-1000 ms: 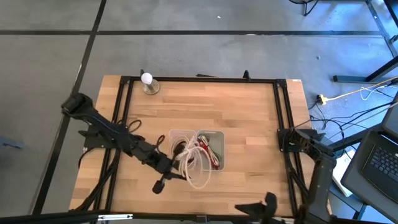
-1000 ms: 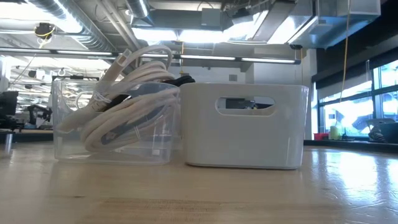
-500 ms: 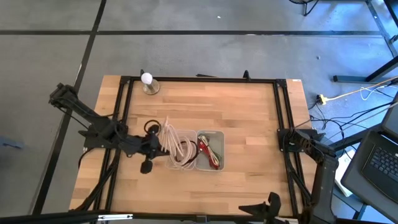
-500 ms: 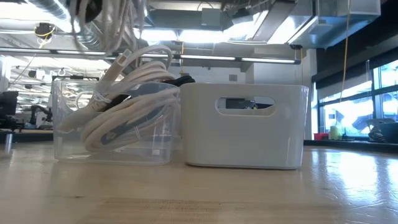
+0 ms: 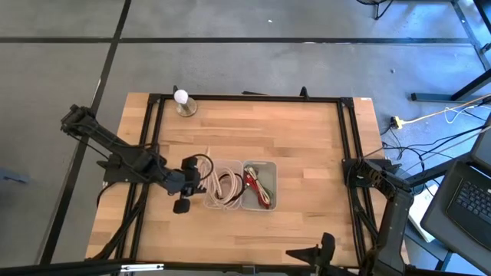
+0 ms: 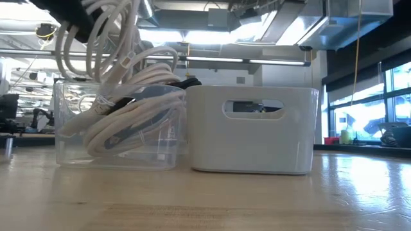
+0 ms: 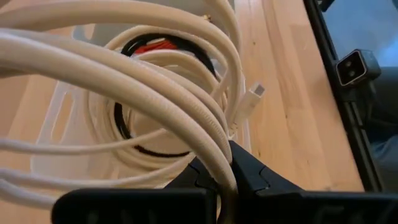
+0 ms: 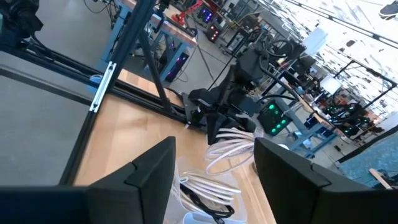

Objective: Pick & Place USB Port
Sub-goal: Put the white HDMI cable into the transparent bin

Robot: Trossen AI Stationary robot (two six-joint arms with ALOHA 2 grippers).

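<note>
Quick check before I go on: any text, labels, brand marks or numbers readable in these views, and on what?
None can be read.
Clear bin: no label shows.
White bin: blank wall, only a handle slot.
White cable in the left gripper: no print visible on it.
Room behind the table, seen in the right wrist view: screens and lights, too small and blurred to read.

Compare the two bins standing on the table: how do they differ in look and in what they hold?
The clear bin is see-through; the white bin is opaque with a handle slot. The clear bin holds white cable coils; the white bin holds red and white cables. The left gripper, shut on a white cable, hangs above the clear bin's edge; nothing hangs over the white bin. Both stand side by side, touching.
</note>
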